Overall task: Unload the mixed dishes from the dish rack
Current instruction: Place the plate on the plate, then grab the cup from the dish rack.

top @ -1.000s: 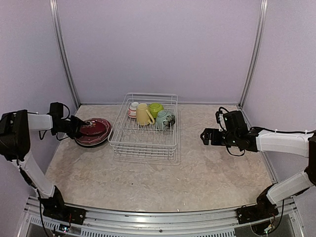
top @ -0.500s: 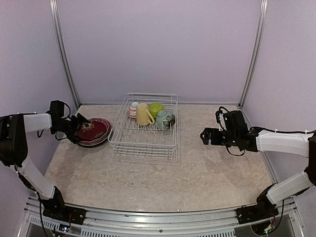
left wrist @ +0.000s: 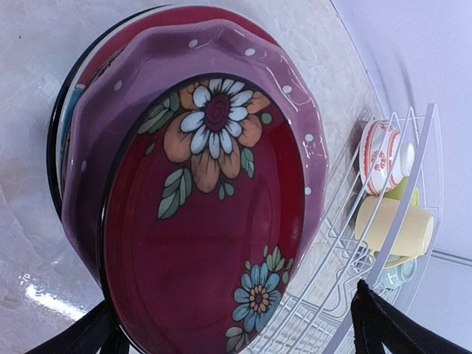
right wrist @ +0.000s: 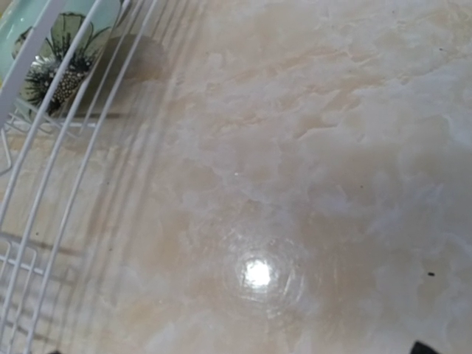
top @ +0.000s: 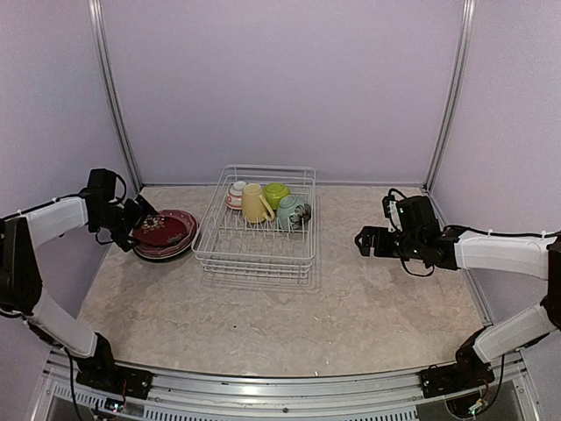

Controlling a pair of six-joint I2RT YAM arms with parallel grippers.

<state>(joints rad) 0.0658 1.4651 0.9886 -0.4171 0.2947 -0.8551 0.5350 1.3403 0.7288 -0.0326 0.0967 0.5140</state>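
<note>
The dish rack [top: 256, 248] stands mid-table and holds a pale yellow mug [top: 255, 203], a lime green bowl [top: 278, 192], a pinkish bowl [top: 236, 194] and a pale green bowl [top: 292, 211]. Left of it lies a stack of plates [top: 168, 234]. In the left wrist view the dark red flowered plate [left wrist: 199, 236] lies on top of the pink dotted plate [left wrist: 221, 48]. My left gripper [top: 138, 221] is open at the stack's left edge, its fingertips [left wrist: 92, 335] wide apart and off the plate. My right gripper [top: 362, 241] hovers open, right of the rack.
The right wrist view shows bare marble tabletop [right wrist: 295, 184] with the rack's wires [right wrist: 66, 169] and the pale green bowl [right wrist: 63, 44] at its left. Purple walls and metal posts [top: 112, 96] enclose the table on three sides.
My left gripper has opened and let go of the dark red plate, which now rests on the stack. The left arm has drawn back slightly to the left. The right arm is still.
</note>
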